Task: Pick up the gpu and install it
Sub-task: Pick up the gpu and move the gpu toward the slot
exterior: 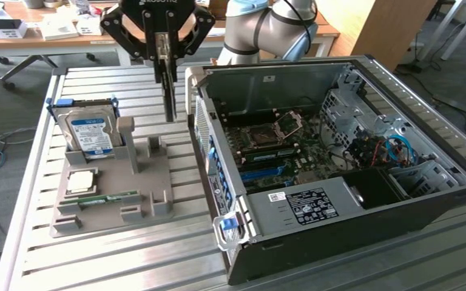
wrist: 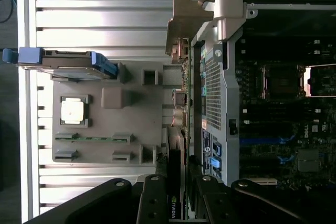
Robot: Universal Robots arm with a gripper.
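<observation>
I have the table (exterior: 119, 267) in view, with the open computer case (exterior: 427, 200) taking up the side toward the exterior view's right. The grey holder (exterior: 148, 182) lies just beside the case, toward the exterior view's left edge of the table. A hard drive (exterior: 89, 133) stands in the holder's far corner. The claw (exterior: 162, 56) is closed tight on the top edge of the graphics card (exterior: 170, 100). The card hangs straight down from it with its long axis about level, running from near to far, over the gap between the holder and the case's near wall, toward the table's far edge. I judge the card to be out of the holder and not yet in the case; the blue slots (exterior: 261, 176) lie to the exterior view's right of it, inside the case. A processor chip (exterior: 82, 182) and a memory stick (exterior: 107, 198) sit in the holder. I see the card edge-on, so I cannot make out its connector edge or tell whether its lower edge clears the holder.
</observation>
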